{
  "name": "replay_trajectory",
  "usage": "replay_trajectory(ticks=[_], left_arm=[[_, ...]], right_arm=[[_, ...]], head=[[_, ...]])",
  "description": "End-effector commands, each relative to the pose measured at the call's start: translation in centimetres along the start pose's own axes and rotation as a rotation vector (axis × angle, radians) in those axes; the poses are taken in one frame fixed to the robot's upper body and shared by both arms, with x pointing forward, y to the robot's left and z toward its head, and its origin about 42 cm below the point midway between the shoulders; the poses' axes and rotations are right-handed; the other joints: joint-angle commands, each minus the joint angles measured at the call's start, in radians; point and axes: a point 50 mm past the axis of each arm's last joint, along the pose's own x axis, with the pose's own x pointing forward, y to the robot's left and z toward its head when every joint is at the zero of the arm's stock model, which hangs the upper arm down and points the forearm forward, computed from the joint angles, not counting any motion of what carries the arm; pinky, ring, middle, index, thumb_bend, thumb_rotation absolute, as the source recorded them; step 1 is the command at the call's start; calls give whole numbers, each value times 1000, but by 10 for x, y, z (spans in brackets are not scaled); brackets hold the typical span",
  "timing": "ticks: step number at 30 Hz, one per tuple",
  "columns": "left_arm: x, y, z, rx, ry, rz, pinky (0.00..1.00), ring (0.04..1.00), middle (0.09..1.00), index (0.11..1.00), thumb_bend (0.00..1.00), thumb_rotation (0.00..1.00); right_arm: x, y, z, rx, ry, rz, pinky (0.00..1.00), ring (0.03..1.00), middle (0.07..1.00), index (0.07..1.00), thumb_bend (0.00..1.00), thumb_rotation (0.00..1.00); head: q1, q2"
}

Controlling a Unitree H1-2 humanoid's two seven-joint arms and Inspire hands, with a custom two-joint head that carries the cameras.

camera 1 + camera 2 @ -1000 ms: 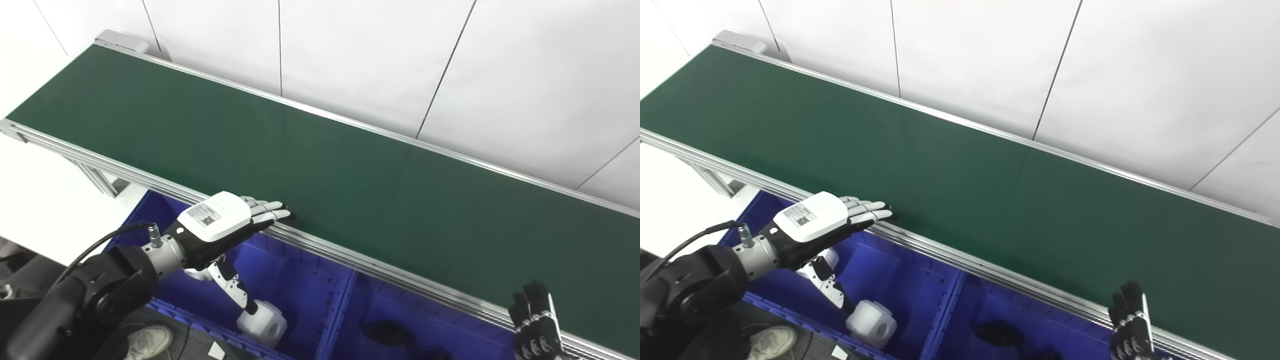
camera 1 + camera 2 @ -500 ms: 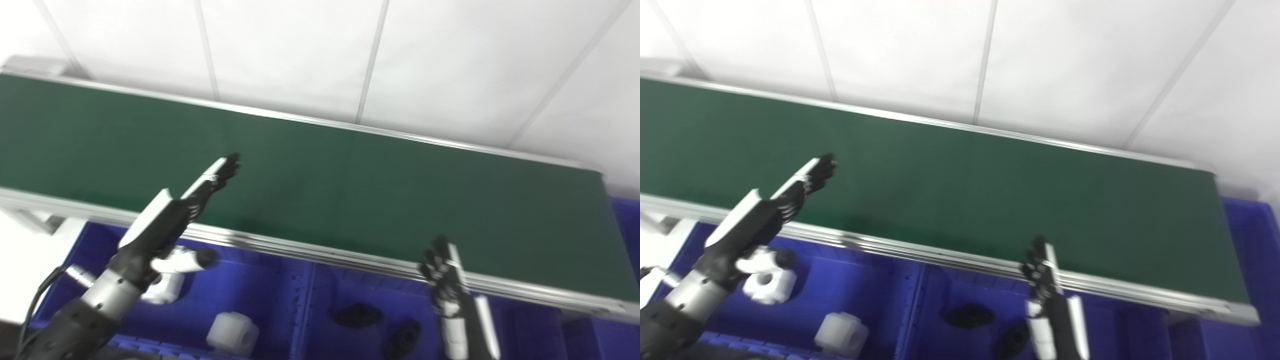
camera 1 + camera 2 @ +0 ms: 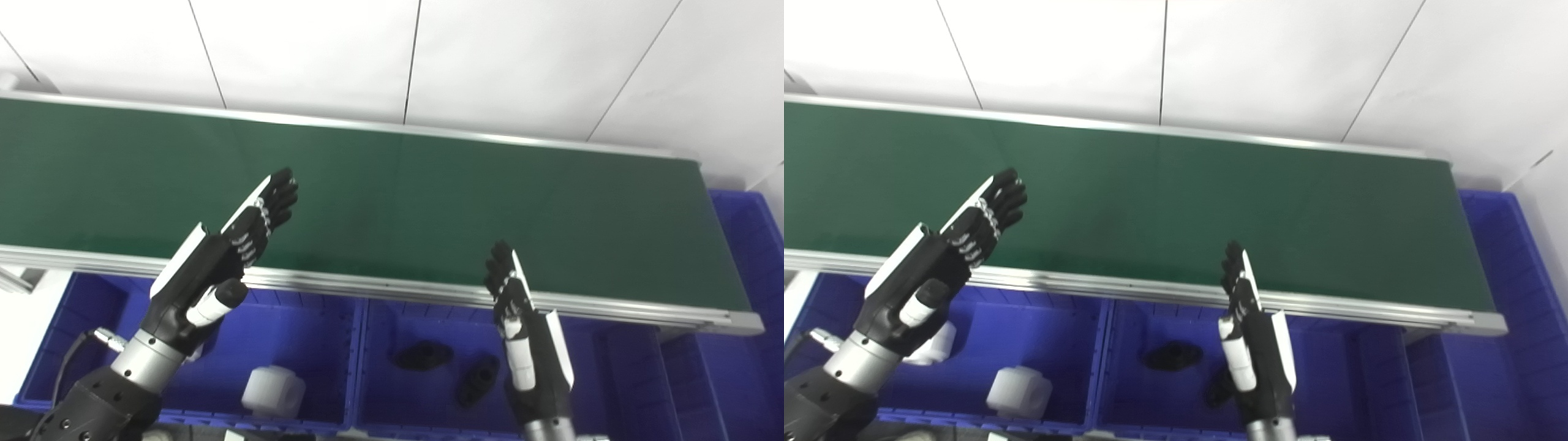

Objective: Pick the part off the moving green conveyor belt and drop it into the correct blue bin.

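The green conveyor belt (image 3: 429, 190) runs across the view and carries no part. My left hand (image 3: 226, 257) is open, fingers straight, raised over the belt's near rail with its fingertips over the belt. My right hand (image 3: 527, 324) is open, fingers straight, held over the middle blue bin (image 3: 380, 398) with its fingertips at the near rail. Both hands hold nothing. The left blue bin (image 3: 79, 343) holds white parts (image 3: 272, 389). The middle bin holds two black parts (image 3: 422, 355).
A silver rail (image 3: 380, 291) edges the belt's near side. Another blue bin (image 3: 744, 245) stands past the belt's right end. A white panelled wall (image 3: 392, 55) rises behind the belt. A further blue bin compartment (image 3: 625, 380) lies at the right.
The camera has swung right, showing the belt's right end. My left hand has turned edge-up and reached further over the belt. My right hand has risen toward the rail.
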Motion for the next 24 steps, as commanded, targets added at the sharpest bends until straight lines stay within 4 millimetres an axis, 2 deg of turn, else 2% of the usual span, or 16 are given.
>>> replay_trajectory(ticks=[1,8,15,20,24], left_arm=[[0,-5,15,26,-41,41,1000,1000,1000,1000,923,876],[-16,-30,30,-20,-57,213,1000,1000,1000,1000,847,857],[-35,-53,32,-127,9,372,1000,1000,1000,1000,788,845],[-39,-61,11,-140,50,417,1000,1000,1000,1000,701,852],[-40,-61,-6,-84,42,432,1000,1000,1000,1000,773,865]], right_arm=[[-4,-5,11,7,-27,-6,985,1000,1000,1000,893,981],[-8,-18,16,0,-27,-10,961,1000,1000,1000,894,978],[-11,-26,13,-1,-24,-2,963,1000,1000,1000,872,977],[-12,-29,8,-11,-21,3,972,1000,1000,1000,852,975],[-14,-28,6,-11,-17,-3,978,1000,1000,1000,857,967]], head=[[4,0],[93,11],[108,-4],[121,-24],[119,-34]])
